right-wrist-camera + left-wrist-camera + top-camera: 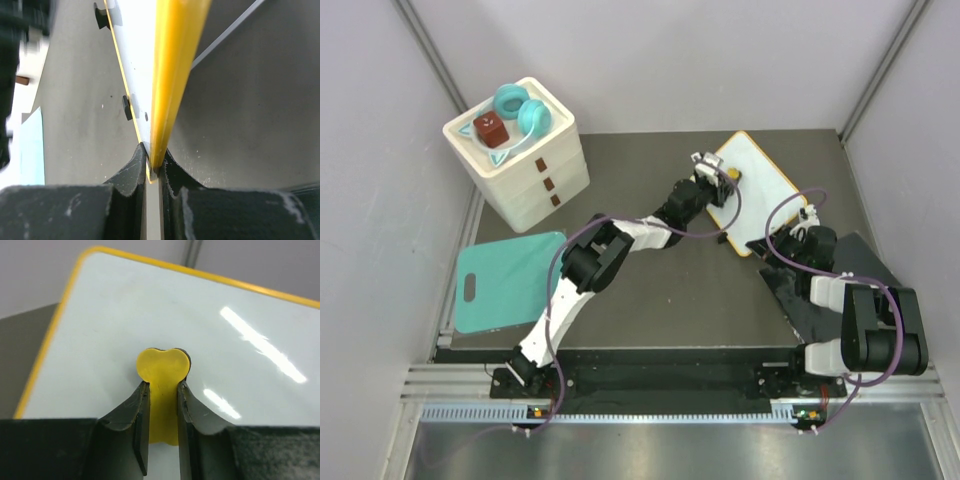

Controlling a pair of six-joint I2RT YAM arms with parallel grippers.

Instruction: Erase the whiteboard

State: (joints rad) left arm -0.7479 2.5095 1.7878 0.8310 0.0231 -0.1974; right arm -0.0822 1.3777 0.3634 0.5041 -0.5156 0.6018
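Observation:
The whiteboard (765, 180) lies tilted at the back right of the table, its white face bare in the left wrist view (150, 310). My left gripper (724, 173) is shut on a yellow eraser (162, 370), which rests on the board's face, with my fingertips (141, 390) clamped on both sides of it. My right gripper (772, 238) is shut on the board's orange-yellow frame (175, 60) at its near edge and holds the board up on edge. A black foot (127, 107) shows on the board's underside.
A white drawer box (525, 160) at the back left carries teal headphones (520, 110) and a red-brown cube (490, 128). A teal cutting board (505, 280) lies at the left. A dark grey slab (830, 295) lies under the right arm. Walls close in on both sides.

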